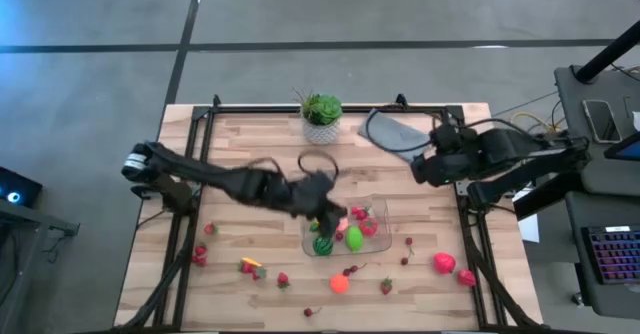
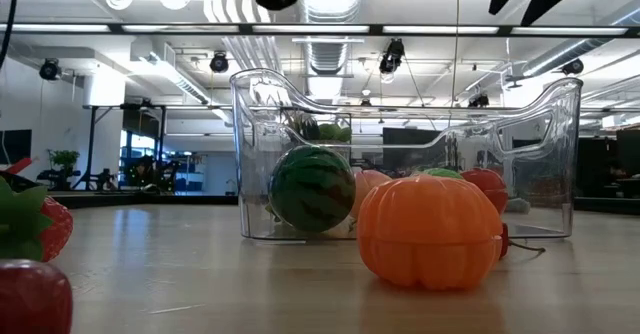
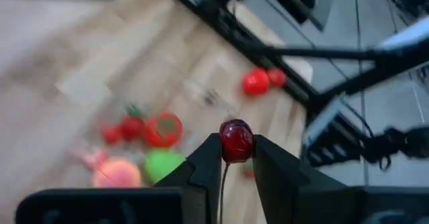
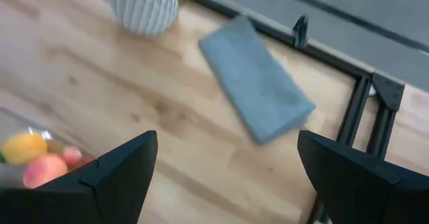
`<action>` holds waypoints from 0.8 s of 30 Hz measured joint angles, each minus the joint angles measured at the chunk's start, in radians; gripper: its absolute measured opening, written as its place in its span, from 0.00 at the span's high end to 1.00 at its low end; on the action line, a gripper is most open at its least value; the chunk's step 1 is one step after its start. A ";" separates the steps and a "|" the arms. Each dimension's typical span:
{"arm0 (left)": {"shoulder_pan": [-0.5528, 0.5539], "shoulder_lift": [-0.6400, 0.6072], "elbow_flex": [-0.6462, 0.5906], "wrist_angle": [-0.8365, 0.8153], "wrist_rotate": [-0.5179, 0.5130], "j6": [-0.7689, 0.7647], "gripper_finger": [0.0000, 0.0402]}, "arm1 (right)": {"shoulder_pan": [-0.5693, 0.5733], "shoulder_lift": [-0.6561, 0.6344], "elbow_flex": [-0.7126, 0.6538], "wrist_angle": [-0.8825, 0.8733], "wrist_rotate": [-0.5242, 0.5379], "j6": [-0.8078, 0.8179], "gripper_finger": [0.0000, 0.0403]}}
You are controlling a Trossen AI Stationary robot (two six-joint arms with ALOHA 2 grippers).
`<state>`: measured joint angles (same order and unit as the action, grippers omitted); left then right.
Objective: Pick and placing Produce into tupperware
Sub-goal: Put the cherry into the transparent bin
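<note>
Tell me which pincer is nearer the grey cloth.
Right. The right pincer hovers open just beside the grey cloth; the left pincer is over the tupperware, gripping a cherry.

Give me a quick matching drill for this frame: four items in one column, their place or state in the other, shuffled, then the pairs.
Items
1. small dark red toy cherry
2. striped green toy melon
3. folded grey cloth
4. round orange toy pumpkin

Place or state
A. lying on the wooden table beside the white-potted green plant
B. inside the clear plastic rectangular tupperware
C. pinched in the left pincer
D. on the table outside the tupperware, in front of it in the low view

Pairs: 1-C, 2-B, 3-A, 4-D
</note>
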<state>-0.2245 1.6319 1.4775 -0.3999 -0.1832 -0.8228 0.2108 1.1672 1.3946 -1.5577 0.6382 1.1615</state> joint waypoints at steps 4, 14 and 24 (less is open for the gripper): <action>-0.074 0.051 -0.018 -0.010 -0.057 -0.009 0.77 | 0.000 0.052 -0.006 -0.001 -0.082 0.000 0.13; -0.126 0.127 -0.025 -0.008 -0.073 -0.167 0.48 | 0.059 0.128 -0.003 0.000 -0.209 0.020 0.13; -0.223 0.048 -0.022 0.000 -0.178 -0.167 0.45 | 0.374 0.143 -0.074 0.023 -0.305 0.026 0.13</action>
<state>-0.4479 1.6794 1.4555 -0.4002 -0.3614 -0.9894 0.5844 1.3102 1.3211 -1.5347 0.3331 1.1872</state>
